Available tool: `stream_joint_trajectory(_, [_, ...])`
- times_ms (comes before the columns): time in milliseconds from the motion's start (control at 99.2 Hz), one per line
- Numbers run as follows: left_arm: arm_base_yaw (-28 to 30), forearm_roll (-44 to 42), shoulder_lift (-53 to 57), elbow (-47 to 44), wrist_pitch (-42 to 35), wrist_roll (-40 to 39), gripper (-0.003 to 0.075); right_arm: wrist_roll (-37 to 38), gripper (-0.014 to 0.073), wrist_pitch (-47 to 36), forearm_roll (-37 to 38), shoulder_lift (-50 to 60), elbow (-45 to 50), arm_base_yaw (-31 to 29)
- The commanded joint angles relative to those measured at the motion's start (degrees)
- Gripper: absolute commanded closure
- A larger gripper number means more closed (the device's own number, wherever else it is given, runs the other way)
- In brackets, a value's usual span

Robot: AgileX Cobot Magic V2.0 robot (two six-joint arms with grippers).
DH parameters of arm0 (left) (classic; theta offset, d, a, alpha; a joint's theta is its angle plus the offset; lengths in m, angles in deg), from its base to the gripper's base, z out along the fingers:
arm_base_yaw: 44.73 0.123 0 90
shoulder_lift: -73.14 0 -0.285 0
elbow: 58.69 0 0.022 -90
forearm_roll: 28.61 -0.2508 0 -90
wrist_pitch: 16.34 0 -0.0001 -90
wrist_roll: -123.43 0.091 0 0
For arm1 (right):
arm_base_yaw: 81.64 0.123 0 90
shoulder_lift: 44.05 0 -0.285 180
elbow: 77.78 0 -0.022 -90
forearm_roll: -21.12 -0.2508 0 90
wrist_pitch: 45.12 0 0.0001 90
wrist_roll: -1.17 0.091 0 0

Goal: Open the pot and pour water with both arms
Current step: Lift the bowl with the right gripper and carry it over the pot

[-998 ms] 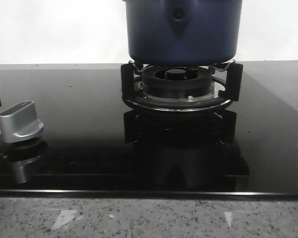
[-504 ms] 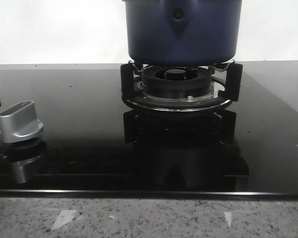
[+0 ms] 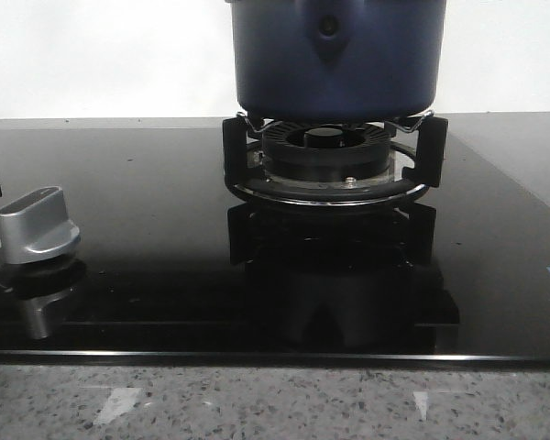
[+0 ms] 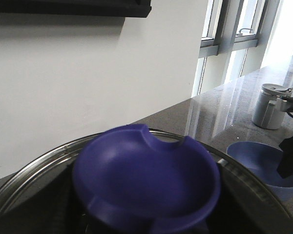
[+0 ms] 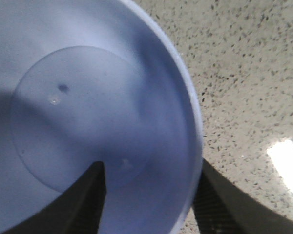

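Your pot [image 3: 336,57] sat on the black burner grate [image 3: 335,160] of the glass cooktop [image 3: 147,229], toward the far side of the hob; its navy wall showed the tapering handle bracket and a dark rivet facing the front camera. Its top was cut off in that view, so contents could not be read there.

From your left wrist, a blurred blue knob [image 4: 146,183] filled the near field, seated on a glass lid with a metal rim [image 4: 44,158]. The left fingers showed only as dark blurs on either side of the knob, so you could not tell their state.

Beyond the lid stood a pale blue bowl [image 4: 261,163] on the speckled counter [image 4: 224,109], with a grey lidded canister [image 4: 271,106] farther off.

Your right wrist looked straight into that bowl [image 5: 78,122]: clear water, a faint ring, one dark speck. One dark finger [image 5: 85,204] sat inside the rim, the other outside, straddling the wall; whether they pinched it, you could not tell.
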State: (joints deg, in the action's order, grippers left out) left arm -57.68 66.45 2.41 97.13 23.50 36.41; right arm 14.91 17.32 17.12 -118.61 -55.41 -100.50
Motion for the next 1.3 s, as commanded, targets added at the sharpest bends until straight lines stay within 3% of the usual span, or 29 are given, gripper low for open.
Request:
stream_joint_trajectory(0, [-0.5,5.5,1.3,1.9,1.1,-0.1,0.0468,0.0,0.0244,-2.5,-0.8,1.2,-0.7,-0.3])
stream_joint_trajectory(212, [-0.5,5.5,1.3,1.9,1.3,-0.1,0.0468,0.0,0.0248,-4.8,-3.3,1.2,1.6,-0.3])
stream_joint_trajectory(474, [-0.5,5.5,1.3,1.9,1.2,-0.1,0.0468,0.0,0.0383,-9.2,-8.5,1.2,5.9,-0.3])
stream_joint_trajectory(564, [-0.5,5.5,1.3,1.9,1.3,-0.1,0.0468,0.0,0.0469,-9.9,-8.7,1.2,6.2,-0.3])
stream_joint_trajectory(695, [-0.5,5.5,1.3,1.9,1.3,-0.1,0.0468,0.0,0.0671,-10.8,-8.7,1.3,6.2,-0.3])
stream_joint_trajectory(987, [-0.5,5.5,1.3,1.9,1.3,-0.1,0.0468,-0.6,0.0662,-9.3,-8.9,1.3,2.8,-0.3])
stream_joint_trajectory(1290, [-0.5,5.5,1.3,1.9,1.3,-0.1,0.0468,-2.3,0.066,-1.8,-8.9,1.3,-12.1,-0.3])
